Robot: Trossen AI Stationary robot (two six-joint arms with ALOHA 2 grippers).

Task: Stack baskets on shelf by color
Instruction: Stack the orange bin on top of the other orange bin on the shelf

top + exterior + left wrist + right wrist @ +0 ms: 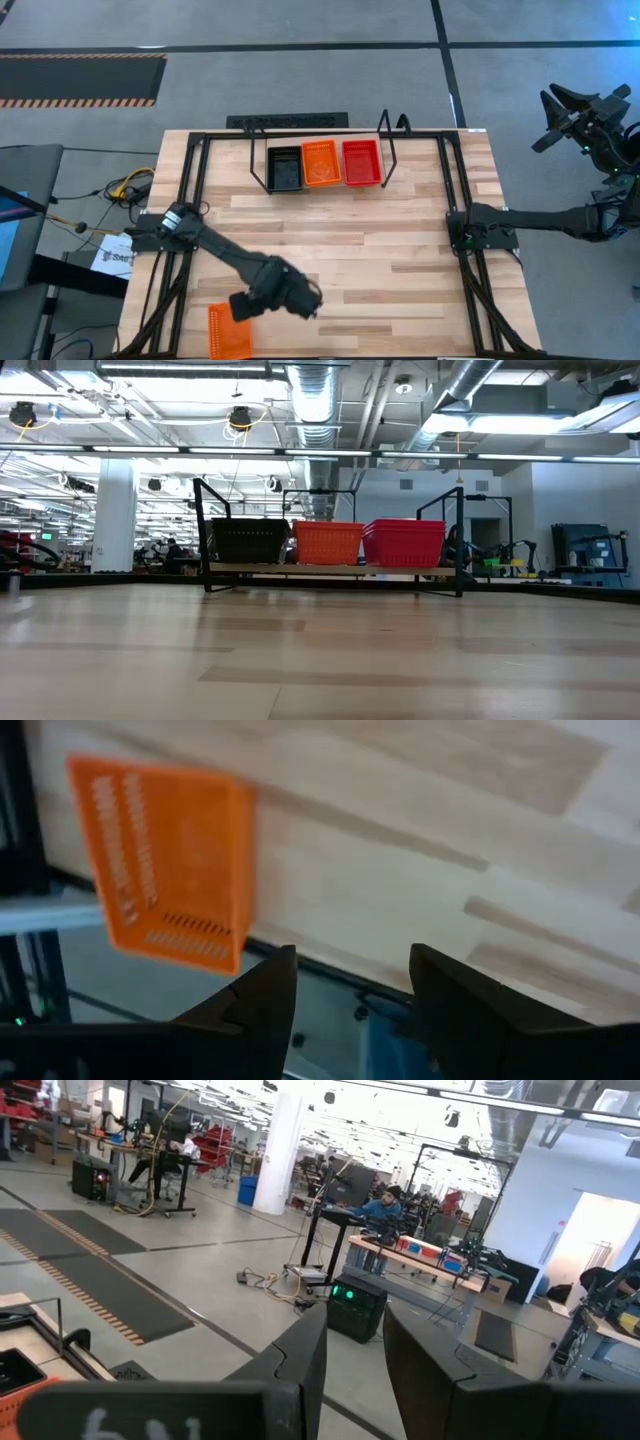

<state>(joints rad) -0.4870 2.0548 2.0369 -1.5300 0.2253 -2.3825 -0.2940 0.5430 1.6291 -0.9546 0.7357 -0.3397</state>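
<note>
The left gripper (312, 298) hangs over the near left part of the table, its jaws parted with nothing between them, just right of a lone orange basket (228, 331) that lies at the near left edge, partly past it. It looks a light, stiff mesh tray, likely easiest pinched over one thin rim wall, where the holes give purchase. Its long axis runs near-to-far, open side up. On the shelf (388, 150) at the far side sit black (284, 168), orange (321, 163) and red (361, 162) baskets. The right gripper (352, 1342) waits off the table's right, jaws narrowly apart and empty.
</note>
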